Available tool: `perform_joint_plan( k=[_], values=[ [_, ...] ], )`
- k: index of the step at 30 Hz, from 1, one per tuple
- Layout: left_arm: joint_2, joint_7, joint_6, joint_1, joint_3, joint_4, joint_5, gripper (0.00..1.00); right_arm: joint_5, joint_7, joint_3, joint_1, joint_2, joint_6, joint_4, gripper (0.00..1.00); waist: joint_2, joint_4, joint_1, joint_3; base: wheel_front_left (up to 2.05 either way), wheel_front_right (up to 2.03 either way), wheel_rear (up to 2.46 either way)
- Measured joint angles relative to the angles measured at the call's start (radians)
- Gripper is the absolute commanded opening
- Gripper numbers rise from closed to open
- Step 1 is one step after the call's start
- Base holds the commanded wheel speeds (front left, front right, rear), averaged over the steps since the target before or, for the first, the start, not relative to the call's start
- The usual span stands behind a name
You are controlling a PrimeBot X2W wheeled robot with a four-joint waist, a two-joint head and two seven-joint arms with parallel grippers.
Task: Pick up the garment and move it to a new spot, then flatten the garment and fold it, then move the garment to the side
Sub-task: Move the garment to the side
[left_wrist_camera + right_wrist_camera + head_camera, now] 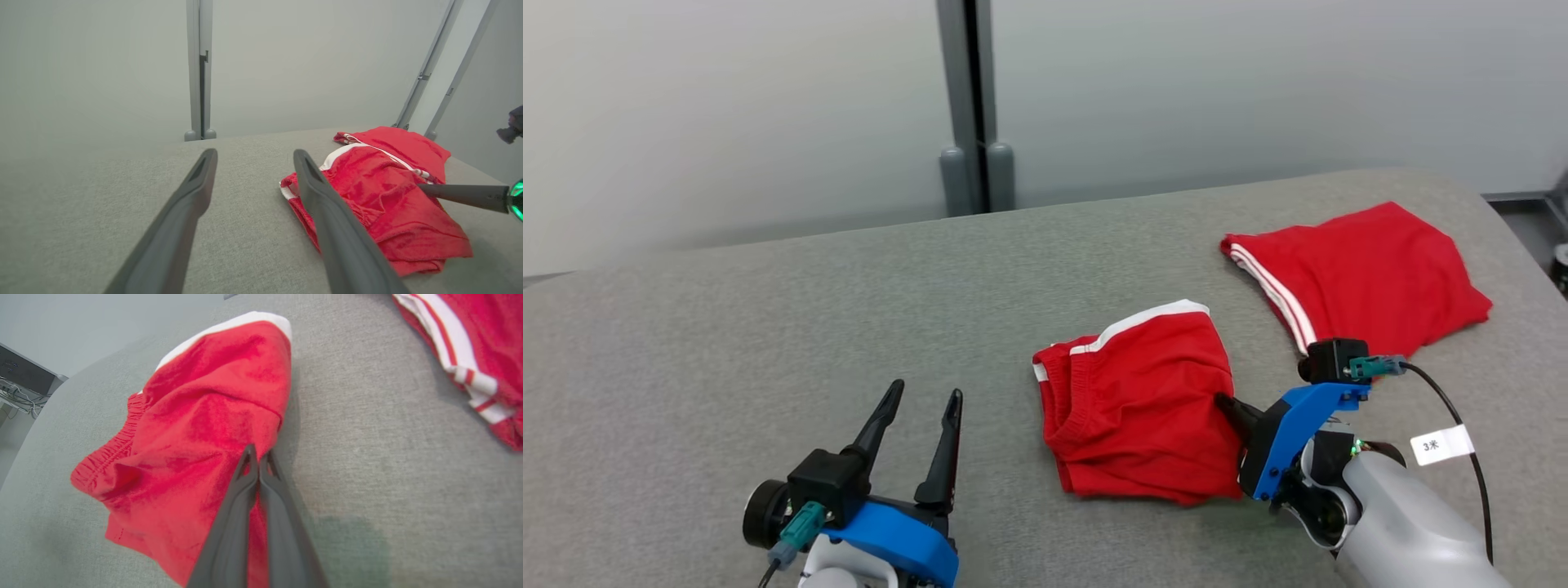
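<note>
**While the right gripper pinches the near shorts, the left one hangs open**

Since the left gripper [926, 389] sits closest to the robot, start there: fingers spread wide, nothing between them, hovering over bare table [768, 327] to the left of the cloth and well apart from it. Next out, the right gripper [258, 454] has its fingers pressed together on the right-hand edge of the near shorts [1143, 408]; from the right wrist view the tips look closed on a fold of red fabric near the hem, though how much cloth is caught I can't tell. Near shorts lie folded and wrinkled at table centre-right, white-trimmed leg hem toward the far side, elastic waistband to the left. Further back and to the right lie the far shorts [1372, 278], also red with white stripes, roughly flat, apart from the near pair. Beyond the table edge, a grey post [968, 106] against a pale wall.

Step, as I judge it: the last one, moving the folded shorts to the side, grasp just made, gripped edge already lifting. Next move calls for raising the pinched edge further and carrying the shorts to the side; a one-edge grip may slip.
</note>
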Motion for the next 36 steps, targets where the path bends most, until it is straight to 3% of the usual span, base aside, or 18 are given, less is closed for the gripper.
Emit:
perform_joint_plan(
  k=[8, 21, 29, 36],
  values=[
    [-0.001, 0.0, 0.0, -0.042, -0.055, 0.008, -0.007, 1.0, -0.005, -0.02, 0.048, -0.035, -0.057, 0.0, -0.057, 0.0, 0.0, -0.049, 0.0001, 0.045, 0.0, 0.0, 0.0],
    [0.033, 0.0, 0.0, -0.127, -0.085, 0.013, -0.013, 1.0, -0.063, -0.04, 0.11, -0.296, -0.213, 0.0, -0.046, 0.0, 0.0001, -0.008, 0.0002, 0.213, 0.0, 0.0, 0.0],
    [0.045, 0.0, 0.0, -0.142, -0.072, 0.012, -0.013, 1.0, -0.053, -0.12, 0.032, -0.364, -0.3, 0.0, 0.044, 0.0, 0.0001, 0.012, 0.0003, 0.272, 0.0, 0.0, 0.0],
    [0.053, 0.0, 0.0, -0.155, -0.067, 0.004, -0.01, 1.0, -0.089, -0.199, -0.036, -0.401, -0.335, 0.0, 0.159, 0.0, 0.0, -0.002, 0.0001, 0.312, 0.0, 0.0, 0.0]
  ],
)
